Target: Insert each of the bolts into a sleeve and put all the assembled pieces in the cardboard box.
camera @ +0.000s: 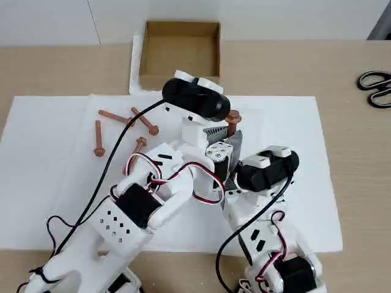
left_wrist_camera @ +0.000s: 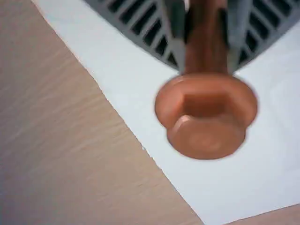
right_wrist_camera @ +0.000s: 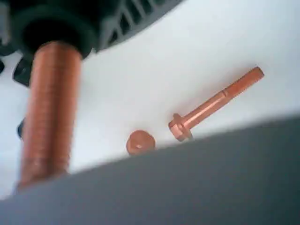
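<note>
over the white mat (camera: 293, 183), left hand (left_wrist_camera: 205, 33) clenched on a copper bolt (left_wrist_camera: 206, 117), right hand (camera: 230, 182), grip cannot be told

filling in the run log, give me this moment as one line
left gripper: shut on bolt | bolt shaft: in black sleeve | loose bolts: four on white mat | cardboard box: no assembled pieces yet

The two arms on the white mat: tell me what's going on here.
The left gripper is shut on a copper-coloured bolt, gripping its shaft just below the head. The right arm sits close beside it; its wrist view shows a threaded shaft entering a dark ring, possibly a sleeve. Four more bolts lie loose on the white mat. The cardboard box holds nothing yet.
</note>
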Available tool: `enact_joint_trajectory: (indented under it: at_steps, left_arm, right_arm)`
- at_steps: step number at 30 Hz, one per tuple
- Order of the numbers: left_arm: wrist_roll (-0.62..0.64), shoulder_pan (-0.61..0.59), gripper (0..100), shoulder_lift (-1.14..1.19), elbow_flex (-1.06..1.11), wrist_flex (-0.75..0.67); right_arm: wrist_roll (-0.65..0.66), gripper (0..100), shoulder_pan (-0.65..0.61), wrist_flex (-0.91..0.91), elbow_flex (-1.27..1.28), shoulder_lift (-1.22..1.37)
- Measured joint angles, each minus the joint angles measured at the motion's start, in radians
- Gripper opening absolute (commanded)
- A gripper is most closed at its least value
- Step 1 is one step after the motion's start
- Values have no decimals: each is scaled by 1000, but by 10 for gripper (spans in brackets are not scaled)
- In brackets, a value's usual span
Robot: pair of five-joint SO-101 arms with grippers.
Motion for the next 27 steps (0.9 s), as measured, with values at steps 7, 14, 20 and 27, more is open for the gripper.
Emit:
enact_joint_trajectory:
  at_steps: [7,14,20,27]
  left_arm:
    - [0,12,6,0,2,40]
    - [-5,32,6,0,3,68]
    - [-15,37,6,0,2,133]
    - [-55,40,6,-5,0,158]
  right_arm:
    - [0,5,-2,0,0,0]
    - [0,5,2,0,0,0]
    - [0,5,-2,0,0,0]
    - [0,5,-3,0,2,0]
